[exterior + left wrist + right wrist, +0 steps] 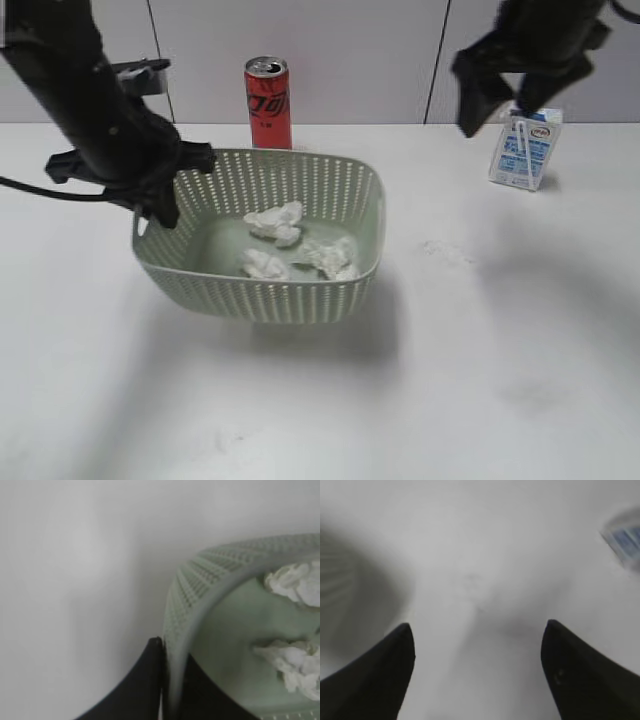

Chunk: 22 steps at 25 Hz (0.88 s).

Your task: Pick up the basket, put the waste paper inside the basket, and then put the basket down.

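The basket (262,240) is gripped at its left rim by the left gripper (170,680) and seems lifted above the table (500,380). Three paper wads (276,222) lie inside. The right gripper (477,675) hangs spread, empty. Only the setting down is judged left.

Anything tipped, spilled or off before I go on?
Only the basket sits askew: the left pincer is shut on its left rim, and that side looks raised off the table. All three paper wads lie inside. The red can and milk carton stand upright. The right pincer is open, empty.
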### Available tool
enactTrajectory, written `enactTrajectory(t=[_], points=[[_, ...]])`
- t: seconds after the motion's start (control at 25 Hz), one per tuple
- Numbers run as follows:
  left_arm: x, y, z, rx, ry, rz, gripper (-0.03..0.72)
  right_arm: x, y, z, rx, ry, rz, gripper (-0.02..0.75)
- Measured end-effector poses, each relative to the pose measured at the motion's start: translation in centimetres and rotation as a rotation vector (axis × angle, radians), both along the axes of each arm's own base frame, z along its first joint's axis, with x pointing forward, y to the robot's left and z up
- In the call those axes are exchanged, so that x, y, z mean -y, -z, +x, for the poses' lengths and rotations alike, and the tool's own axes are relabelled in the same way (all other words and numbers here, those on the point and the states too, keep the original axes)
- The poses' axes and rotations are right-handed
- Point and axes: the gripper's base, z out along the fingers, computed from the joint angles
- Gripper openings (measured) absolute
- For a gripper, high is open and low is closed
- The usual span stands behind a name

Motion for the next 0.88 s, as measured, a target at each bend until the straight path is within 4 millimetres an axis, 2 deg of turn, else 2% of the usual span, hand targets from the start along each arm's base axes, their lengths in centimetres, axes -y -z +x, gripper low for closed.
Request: enactTrajectory(t=[0.12,0.16,0.24,0.32,0.36,0.44,0.52,0.6,0.68,0.8,0.88], points=[[2.3,0.1,1.7,-0.002,0.006,-0.055,0.000,5.5,-0.4,1.2,-0.029,0.175,0.000,0.594],[2.9,0.5,2.4,-0.012,0.002,-0.071,0.000,6.7,-0.6,1.2,-0.030,0.218,0.005,0.594],[3.7,1.3,3.6,-0.026,-0.002,-0.086,0.001,8.6,-1.4,0.4,-0.028,0.282,0.021,0.594],[4.2,2.0,4.5,-0.026,-0.002,-0.087,0.020,9.4,-2.5,-1.6,-0.026,0.304,0.032,0.594],[4.3,2.4,4.8,-0.025,-0.004,-0.087,0.042,9.5,-3.0,-3.0,-0.028,0.306,0.042,0.594],[4.5,2.7,5.1,-0.017,-0.008,-0.090,0.144,9.7,-3.7,-6.0,-0.036,0.306,0.069,0.594],[4.5,2.6,5.3,-0.005,-0.010,-0.093,0.305,9.9,-3.9,-9.5,-0.051,0.297,0.088,0.594],[4.5,2.5,5.3,-0.006,-0.009,-0.093,0.515,10.4,-3.5,-13.6,-0.064,0.286,0.087,0.594],[4.0,2.5,5.2,-0.038,-0.010,-0.083,0.625,10.9,-2.5,-17.2,-0.055,0.282,0.087,0.593],[2.4,1.5,5.3,-0.060,-0.018,-0.077,0.676,11.7,-0.4,-22.3,0.001,0.283,0.082,0.593],[0.3,-0.4,5.8,-0.029,-0.055,-0.091,0.684,12.4,0.8,-25.5,0.061,0.281,0.070,0.593]])
